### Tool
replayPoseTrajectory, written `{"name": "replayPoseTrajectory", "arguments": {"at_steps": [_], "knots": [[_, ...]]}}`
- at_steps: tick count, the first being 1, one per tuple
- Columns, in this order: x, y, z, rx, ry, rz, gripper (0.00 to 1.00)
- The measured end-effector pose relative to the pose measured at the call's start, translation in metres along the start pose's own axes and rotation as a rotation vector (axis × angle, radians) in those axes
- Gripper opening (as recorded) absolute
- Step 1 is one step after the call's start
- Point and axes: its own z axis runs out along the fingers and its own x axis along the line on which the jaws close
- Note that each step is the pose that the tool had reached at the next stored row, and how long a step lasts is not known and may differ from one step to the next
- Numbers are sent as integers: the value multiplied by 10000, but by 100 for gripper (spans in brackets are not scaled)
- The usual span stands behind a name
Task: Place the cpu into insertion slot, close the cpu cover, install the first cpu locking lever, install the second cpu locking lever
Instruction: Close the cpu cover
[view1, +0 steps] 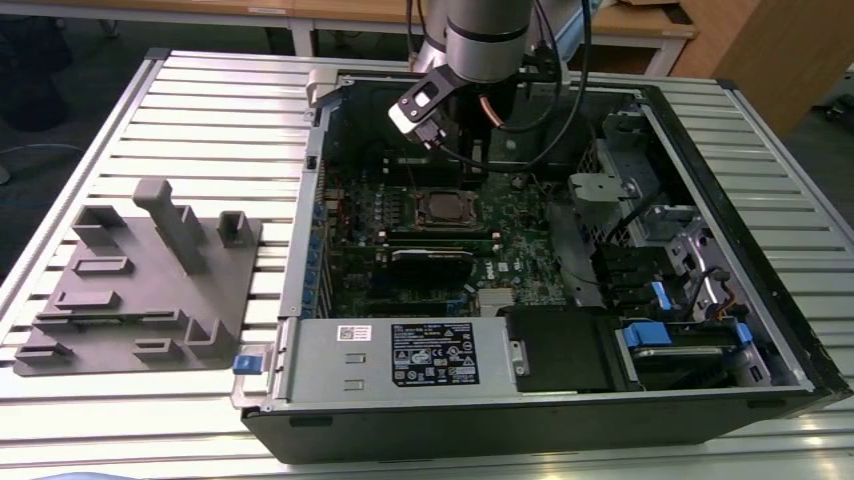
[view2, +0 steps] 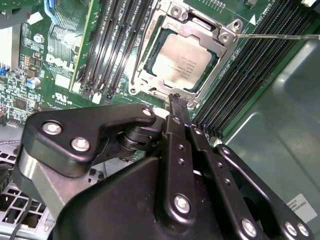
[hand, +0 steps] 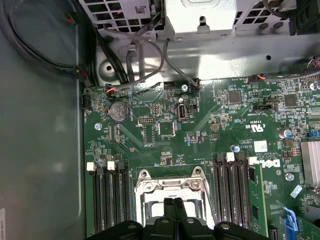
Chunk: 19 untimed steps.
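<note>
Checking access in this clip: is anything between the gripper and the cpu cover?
Nothing visible stands between them. In the second wrist view the shut gripper has its tip right at the edge of the cpu cover, which lies over the cpu.

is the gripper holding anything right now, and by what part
Nothing: the gripper is shut empty, its tips by the edge of the cpu cover, with the cpu under it.

Open computer case (view1: 534, 425) on slatted table (view1: 200, 110), grey fixture block (view1: 140, 280), coin battery (hand: 119, 112)
</note>
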Motion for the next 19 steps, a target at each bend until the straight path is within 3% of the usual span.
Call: {"name": "replayPoseTrajectory", "arguments": {"at_steps": [4,10,19], "knots": [[0,-1,4,5,2,0,11],[-1,-4,41,124,-11,3,11],[-4,-34,50,126,-9,1,11]]}}
